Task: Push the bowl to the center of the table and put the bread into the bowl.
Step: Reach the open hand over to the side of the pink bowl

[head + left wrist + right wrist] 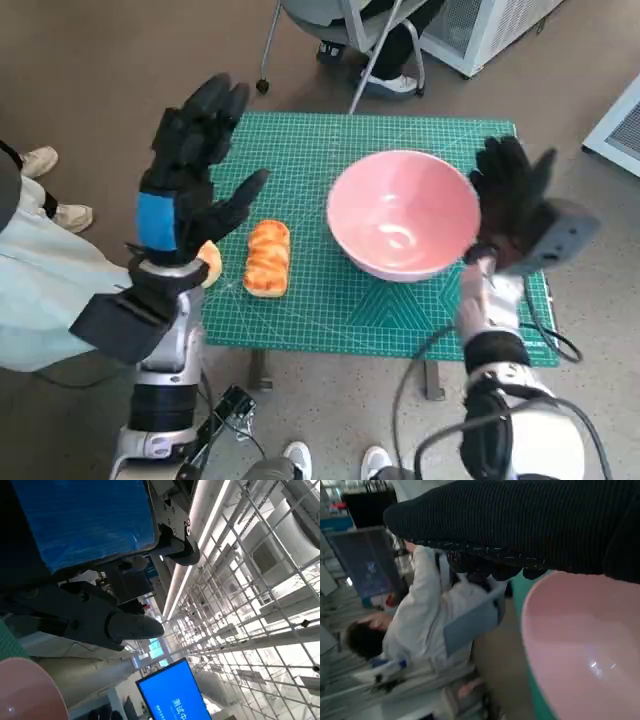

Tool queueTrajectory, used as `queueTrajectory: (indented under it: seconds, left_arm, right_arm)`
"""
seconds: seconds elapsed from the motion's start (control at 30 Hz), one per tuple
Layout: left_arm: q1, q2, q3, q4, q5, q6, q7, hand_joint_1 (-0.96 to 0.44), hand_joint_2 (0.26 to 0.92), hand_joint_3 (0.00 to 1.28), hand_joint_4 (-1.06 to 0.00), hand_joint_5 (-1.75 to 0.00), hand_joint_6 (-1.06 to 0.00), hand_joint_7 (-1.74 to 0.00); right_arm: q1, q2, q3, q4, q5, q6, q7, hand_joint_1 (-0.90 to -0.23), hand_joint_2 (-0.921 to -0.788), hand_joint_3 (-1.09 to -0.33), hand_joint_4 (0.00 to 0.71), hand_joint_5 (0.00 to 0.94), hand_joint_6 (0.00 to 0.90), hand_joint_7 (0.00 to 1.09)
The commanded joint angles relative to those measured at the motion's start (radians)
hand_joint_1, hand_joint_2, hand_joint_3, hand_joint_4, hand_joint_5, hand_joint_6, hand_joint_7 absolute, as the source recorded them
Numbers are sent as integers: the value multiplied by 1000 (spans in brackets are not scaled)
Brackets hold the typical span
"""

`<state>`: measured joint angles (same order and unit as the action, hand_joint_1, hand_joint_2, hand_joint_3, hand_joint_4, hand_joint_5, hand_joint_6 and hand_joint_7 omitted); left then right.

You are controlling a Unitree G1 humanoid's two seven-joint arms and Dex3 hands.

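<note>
The left hand (195, 165) is raised above the table's left side, palm turned inward, fingers spread and holding nothing. The bread (267, 257) lies on the green mat (330, 300) just below and to the right of its thumb, untouched. The right hand (512, 205) is held level with fingers apart, empty, its little-finger edge beside the right rim of the pink bowl (404, 213). The bowl sits between the two hands, nearer the right one.
</note>
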<state>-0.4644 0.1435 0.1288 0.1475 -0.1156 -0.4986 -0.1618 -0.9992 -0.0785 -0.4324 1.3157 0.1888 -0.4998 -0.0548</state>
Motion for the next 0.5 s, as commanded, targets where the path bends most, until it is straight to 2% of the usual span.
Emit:
queueTrajectory:
  seconds: [0.03, 0.2, 0.5]
  left_arm:
    - [26, 22, 7, -31, 16, 13, 5, -308, 921, 224, -480, -2, -399, -291]
    - [46, 46, 14, -49, 11, 28, -3, -310, 921, 224, -478, 0, -404, -280]
    - [80, 108, 22, -83, 21, 61, -25, -313, 921, 223, -470, 0, -410, -260]
  right_arm:
    - [-2, 12, 7, 22, -17, 31, -21, -530, -921, -808, 266, 15, 82, 694]
    - [-13, 11, 14, 23, -29, 49, -14, -543, -921, -816, 273, 14, 74, 722]
    - [-23, -2, 25, 21, -55, 60, -11, -524, -921, -836, 254, 5, 45, 735]
